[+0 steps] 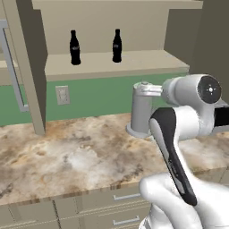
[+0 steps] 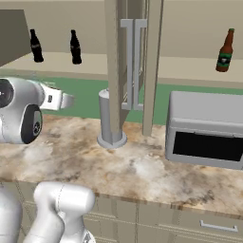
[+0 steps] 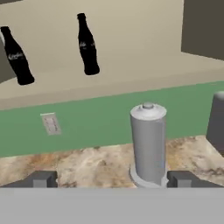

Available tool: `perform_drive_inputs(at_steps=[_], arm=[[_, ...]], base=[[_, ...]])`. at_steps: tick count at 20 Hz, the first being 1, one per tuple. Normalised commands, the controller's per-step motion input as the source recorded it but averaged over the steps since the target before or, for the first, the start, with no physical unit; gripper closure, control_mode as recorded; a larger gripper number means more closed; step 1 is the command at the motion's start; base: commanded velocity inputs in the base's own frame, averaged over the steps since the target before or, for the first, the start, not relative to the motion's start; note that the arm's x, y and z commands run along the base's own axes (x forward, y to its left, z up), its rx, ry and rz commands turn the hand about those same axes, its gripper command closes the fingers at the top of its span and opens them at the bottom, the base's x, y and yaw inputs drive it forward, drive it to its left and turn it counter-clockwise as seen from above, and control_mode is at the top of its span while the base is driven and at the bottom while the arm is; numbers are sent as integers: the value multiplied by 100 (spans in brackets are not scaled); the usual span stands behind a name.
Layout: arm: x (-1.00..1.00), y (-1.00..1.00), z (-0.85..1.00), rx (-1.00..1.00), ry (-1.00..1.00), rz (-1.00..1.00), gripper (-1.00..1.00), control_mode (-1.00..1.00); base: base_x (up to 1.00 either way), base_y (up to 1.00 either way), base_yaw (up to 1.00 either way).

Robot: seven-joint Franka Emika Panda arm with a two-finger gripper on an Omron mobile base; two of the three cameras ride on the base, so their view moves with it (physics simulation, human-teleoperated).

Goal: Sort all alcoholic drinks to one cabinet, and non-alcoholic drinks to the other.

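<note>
We see two small black contoured cola bottles (image 3: 87, 44) standing on the open cabinet shelf (image 3: 131, 83), above and beyond our fingers (image 3: 112, 180) — spread wide, holding nothing. The slim brown green-labelled beer bottle (image 2: 225, 51) stands in the other cabinet. We cannot spot a grey red-capped bottle. A grey cylinder (image 3: 148, 144) stands just ahead between the fingers — the marbled tabletop (image 1: 67, 156) offers room leftward.
</note>
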Motion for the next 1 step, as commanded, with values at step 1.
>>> perform_drive_inputs(at_steps=[1], arm=[[-14, -2, -74, 7, 29, -5, -100, -100]], base=[[0, 0, 0]])
